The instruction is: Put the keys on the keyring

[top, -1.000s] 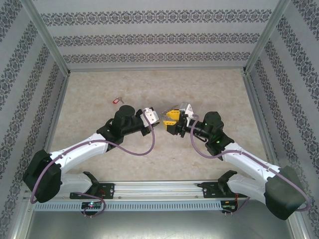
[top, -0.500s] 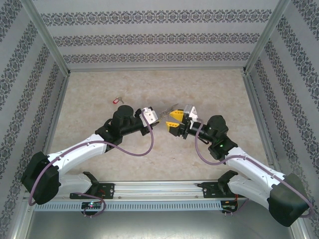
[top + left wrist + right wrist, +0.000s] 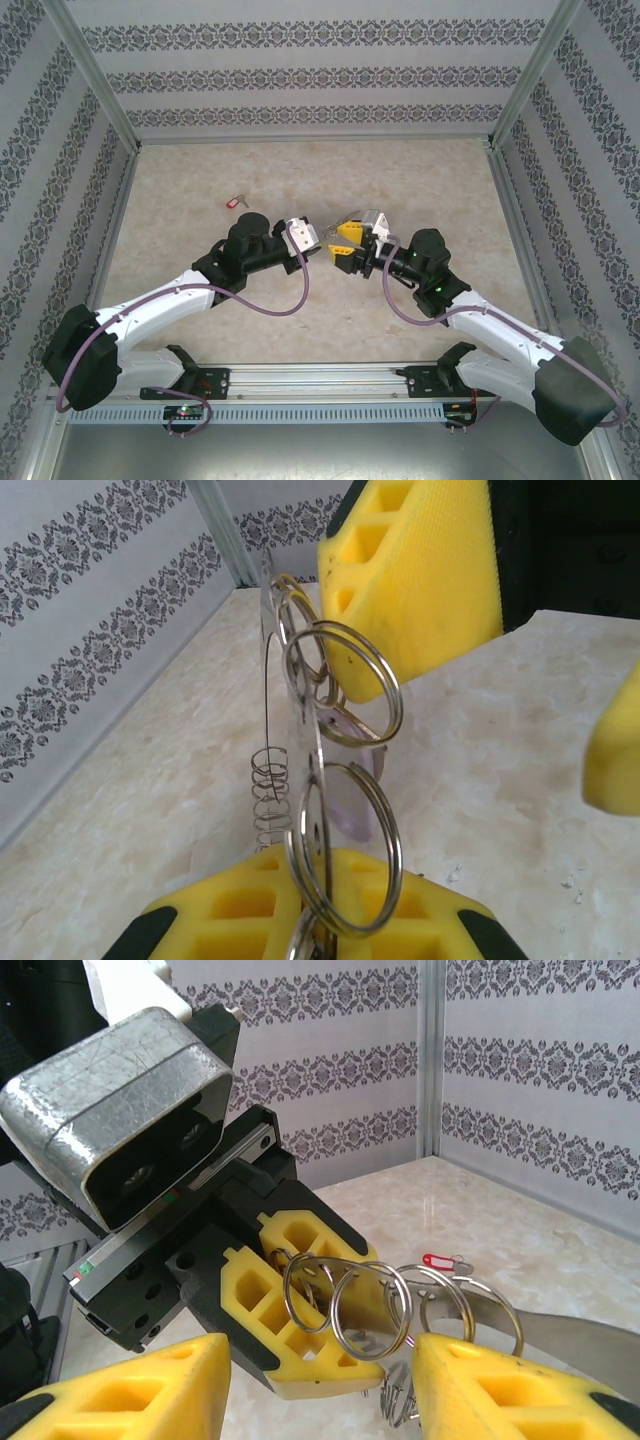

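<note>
Right wrist: left claw [image 3: 350, 1312] clamped on keyring [image 3: 400, 1305], right claw [image 3: 320, 1385] apart close by, red-headed key [image 3: 437, 1259] beyond.

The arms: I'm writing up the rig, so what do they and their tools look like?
Both the left arm and right arm have white links, black joints and a looping purple cable. The left tool and right tool have black bodies with hollow-celled yellow fingers.

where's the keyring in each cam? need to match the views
Top external: keyring at dead centre of the frame.
Left wrist: keyring at centre, rising from the bottom edge.
Right wrist: keyring at lower centre.
Shared landmark: the shut left end effector clamping it.
</note>
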You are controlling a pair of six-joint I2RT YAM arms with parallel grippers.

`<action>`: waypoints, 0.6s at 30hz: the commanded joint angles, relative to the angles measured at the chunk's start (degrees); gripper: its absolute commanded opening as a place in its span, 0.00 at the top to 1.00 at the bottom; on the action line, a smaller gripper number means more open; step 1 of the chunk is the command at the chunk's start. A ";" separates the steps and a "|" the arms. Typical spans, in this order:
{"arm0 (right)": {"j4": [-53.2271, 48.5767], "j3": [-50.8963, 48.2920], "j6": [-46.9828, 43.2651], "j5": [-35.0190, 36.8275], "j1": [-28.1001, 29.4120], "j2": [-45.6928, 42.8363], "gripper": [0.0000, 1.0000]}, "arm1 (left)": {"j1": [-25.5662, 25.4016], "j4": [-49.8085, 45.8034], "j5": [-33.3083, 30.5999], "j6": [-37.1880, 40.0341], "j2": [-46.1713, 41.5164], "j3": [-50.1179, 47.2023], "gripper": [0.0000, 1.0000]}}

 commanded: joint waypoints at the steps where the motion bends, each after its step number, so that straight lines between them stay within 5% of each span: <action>1: 1.35 1.97 -0.15 -0.17 0.74 0.36 0.49 | -0.99 3.35 2.01 1.11 -1.41 1.42 1.00; 18: 0.87 3.13 -0.80 -0.72 1.88 2.16 0.69 | -1.34 3.76 1.71 0.77 -1.23 1.03 1.00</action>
